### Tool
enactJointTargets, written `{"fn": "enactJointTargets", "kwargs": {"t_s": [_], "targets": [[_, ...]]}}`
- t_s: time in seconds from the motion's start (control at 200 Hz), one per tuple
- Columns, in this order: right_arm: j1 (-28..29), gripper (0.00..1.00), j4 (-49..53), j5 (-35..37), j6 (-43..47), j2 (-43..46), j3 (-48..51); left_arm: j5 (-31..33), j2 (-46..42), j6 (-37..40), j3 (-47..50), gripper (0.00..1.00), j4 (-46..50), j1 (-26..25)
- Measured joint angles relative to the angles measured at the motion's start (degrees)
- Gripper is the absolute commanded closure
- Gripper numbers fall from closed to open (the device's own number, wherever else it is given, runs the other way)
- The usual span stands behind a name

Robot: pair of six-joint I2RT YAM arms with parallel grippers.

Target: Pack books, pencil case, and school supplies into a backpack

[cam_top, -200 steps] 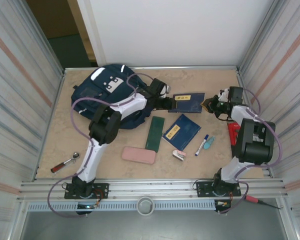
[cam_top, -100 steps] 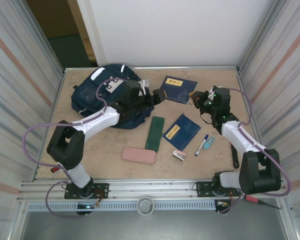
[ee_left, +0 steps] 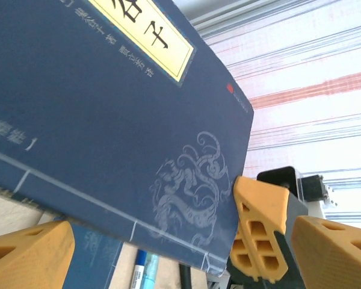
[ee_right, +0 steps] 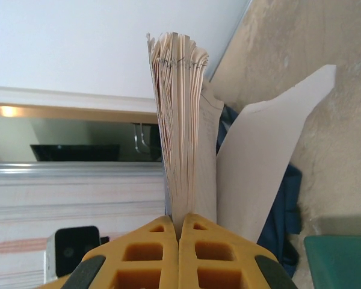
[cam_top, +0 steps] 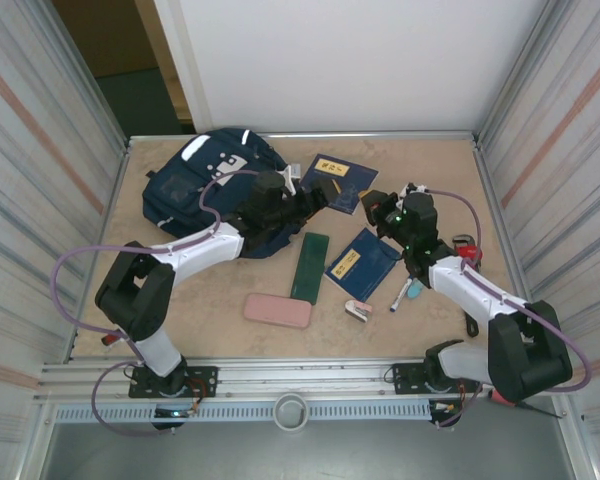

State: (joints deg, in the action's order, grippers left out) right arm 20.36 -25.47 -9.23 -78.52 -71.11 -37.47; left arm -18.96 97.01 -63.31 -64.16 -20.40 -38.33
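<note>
Your right pincer (ee_right: 179,224) pinches a thin navy-blue hardcover book (cam_top: 342,184) at upper centre, left pincer (cam_top: 313,198) wide between it and the navy fabric backpack (cam_top: 202,185) upper left, dark green flat box (cam_top: 310,266), second navy book (cam_top: 363,262) below

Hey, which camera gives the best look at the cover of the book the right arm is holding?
The left wrist view: the book shows its navy cover, yellow label and dragon drawing close and sharp. The top view shows it whole but small. The right wrist view shows its page edges clamped in the shut right gripper.
</note>
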Motion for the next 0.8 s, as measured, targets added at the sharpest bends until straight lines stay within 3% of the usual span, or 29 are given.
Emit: {"fn": "enactJointTargets", "kwargs": {"t_s": [0.561,0.676,0.802], "targets": [[2.82,1.0,-2.82,2.03,-0.76,2.62,0.0,5.99,-1.03,-5.09,4.57,0.08,-2.78,0.52],[4.48,1.0,-2.91,2.21,-0.76,2.62,0.0,5.6,-1.03,-5.51,3.69,0.22,-3.61,1.42],[5.97,1.0,-3.06,2.99,-0.72,2.62,0.0,4.98,-1.01,-6.47,2.49,0.47,-5.49,2.51]]}}
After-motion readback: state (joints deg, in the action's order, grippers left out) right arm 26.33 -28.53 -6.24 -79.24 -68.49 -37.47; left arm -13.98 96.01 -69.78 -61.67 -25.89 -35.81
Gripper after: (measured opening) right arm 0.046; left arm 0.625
